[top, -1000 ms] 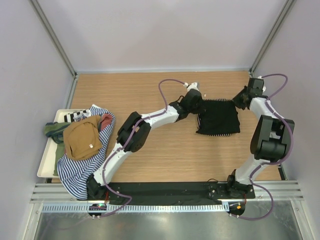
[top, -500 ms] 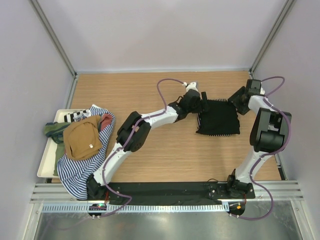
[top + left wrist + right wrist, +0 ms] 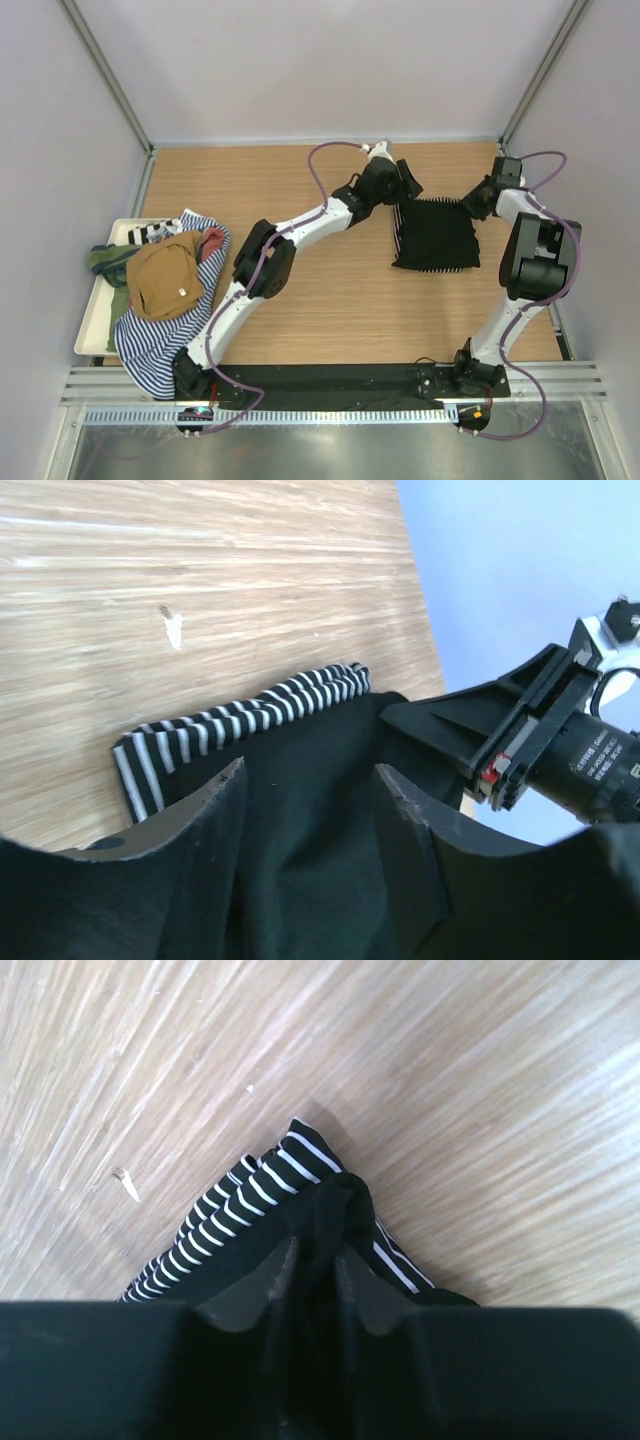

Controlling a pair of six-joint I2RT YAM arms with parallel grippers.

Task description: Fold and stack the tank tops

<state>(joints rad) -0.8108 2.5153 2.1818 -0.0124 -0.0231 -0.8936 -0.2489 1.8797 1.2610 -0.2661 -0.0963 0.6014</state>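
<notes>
Closest to you there's open table (image 3: 340, 320) between the tray (image 3: 88, 335) on your left, heaped with the tan top (image 3: 165, 275) and the blue-striped top (image 3: 150, 345), and the stack right of center. In that stack the black top (image 3: 437, 235) lies folded square on the fine-striped top (image 3: 240, 720), with stripes peeking out past its far edge. Your left gripper (image 3: 408, 185) sits at the far left corner, fingers spread, gripping nothing. Your right gripper (image 3: 472, 205) is at the far right corner near the side wall, fingers nearly together around black cloth. They're closing on it.
</notes>
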